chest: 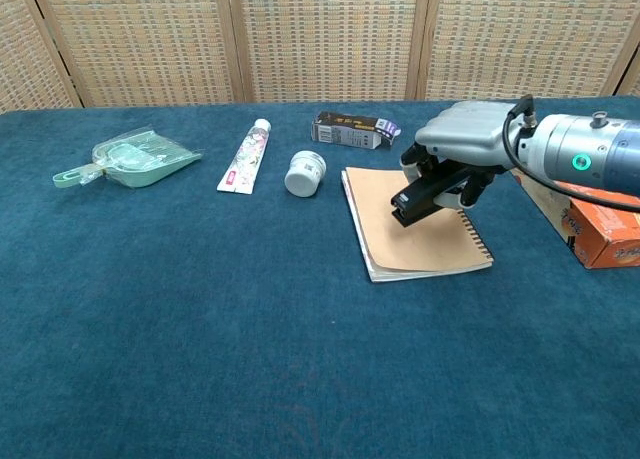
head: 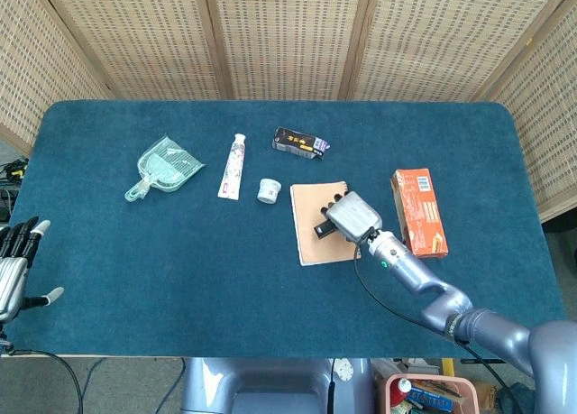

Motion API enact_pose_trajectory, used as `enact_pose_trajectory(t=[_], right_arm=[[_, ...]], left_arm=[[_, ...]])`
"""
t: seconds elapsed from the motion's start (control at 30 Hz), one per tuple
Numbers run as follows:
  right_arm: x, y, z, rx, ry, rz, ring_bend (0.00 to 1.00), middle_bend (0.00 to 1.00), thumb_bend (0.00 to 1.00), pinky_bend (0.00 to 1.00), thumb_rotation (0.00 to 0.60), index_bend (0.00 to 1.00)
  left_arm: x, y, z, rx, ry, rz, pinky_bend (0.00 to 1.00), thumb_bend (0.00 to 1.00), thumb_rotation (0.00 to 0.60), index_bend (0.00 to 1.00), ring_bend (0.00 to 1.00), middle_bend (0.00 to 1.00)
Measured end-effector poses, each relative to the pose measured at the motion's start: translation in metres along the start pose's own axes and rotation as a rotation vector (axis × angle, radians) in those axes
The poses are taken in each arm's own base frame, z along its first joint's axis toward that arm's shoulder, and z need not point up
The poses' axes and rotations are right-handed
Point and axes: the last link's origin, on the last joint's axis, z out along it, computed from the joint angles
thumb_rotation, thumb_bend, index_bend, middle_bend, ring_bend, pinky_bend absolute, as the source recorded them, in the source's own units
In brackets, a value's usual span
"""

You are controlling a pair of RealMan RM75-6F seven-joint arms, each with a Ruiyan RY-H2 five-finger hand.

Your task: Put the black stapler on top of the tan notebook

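The right hand (chest: 462, 144) reaches in from 3 o'clock over the tan notebook (chest: 412, 224), its fingers curled down around the black stapler (chest: 420, 198), which it holds lengthwise with the nose pointing toward 7 o'clock. In the chest view the stapler's lower end sits on or just over the notebook's cover, near the middle of the page; whether it truly touches cannot be told. From the head view the same hand (head: 350, 217) covers the right half of the notebook (head: 315, 234), with the stapler (head: 322, 225) sticking out from under it toward 8 o'clock.

The notebook lies flat on the blue table (chest: 200, 329), its spiral binding along the right edge. Just beside it at 10 o'clock stands a small white jar (chest: 305, 172). At 12 o'clock from the notebook lies a dark box (chest: 355, 130), and further toward 10 o'clock a white tube (chest: 246, 154) lies lengthwise. At 3 o'clock, partly behind the right arm, sits an orange box (chest: 585, 214). Well apart at 9 o'clock lies a pale green dustpan (chest: 130, 159).

The left hand (head: 16, 265) shows only in the head view, at the table's 8 o'clock edge, holding nothing, fingers spread and pointing up
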Motion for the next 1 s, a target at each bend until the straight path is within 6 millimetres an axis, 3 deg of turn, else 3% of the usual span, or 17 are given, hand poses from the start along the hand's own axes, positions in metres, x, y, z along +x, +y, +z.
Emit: enact_pose_trajectory(t=[0.4,0.47,0.53,0.6,0.7,1.0], right_arm=[[-0.004,-0.008,0.016,0.201,-0.005,-0.171,0.37,0.49,0.54,0.50,0.600,0.54],[-0.003,-0.007,0.018,0.225,0.005,-0.190,0.31,0.38,0.41,0.47,0.600,0.44],[-0.002,-0.006,0.020,0.241,0.013,-0.213,0.11,0.16,0.12,0.31,0.600,0.21],[-0.001,-0.003,0.021,0.251,0.019,-0.242,0.01,0.03,0.00,0.14,0.600,0.07],[0.001,0.001,0.023,0.248,0.038,-0.279,0.00,0.00,0.00,0.01,0.600,0.00],[0.012,0.010,0.019,0.224,0.113,-0.343,0.00,0.00,0.00,0.00,0.600,0.00]], left_arm=[[-0.003,-0.001,0.007,0.020,-0.029,-0.006,0.00,0.00,0.600,0.00,0.00,0.00],[-0.003,-0.001,0.007,0.021,-0.030,-0.006,0.00,0.00,0.600,0.00,0.00,0.00],[-0.003,-0.001,0.007,0.021,-0.029,-0.006,0.00,0.00,0.600,0.00,0.00,0.00],[-0.003,-0.001,0.007,0.021,-0.029,-0.006,0.00,0.00,0.600,0.00,0.00,0.00],[-0.004,-0.001,0.007,0.021,-0.029,-0.006,0.00,0.00,0.600,0.00,0.00,0.00],[-0.003,0.000,0.005,0.018,-0.028,-0.011,0.00,0.00,0.600,0.00,0.00,0.00]])
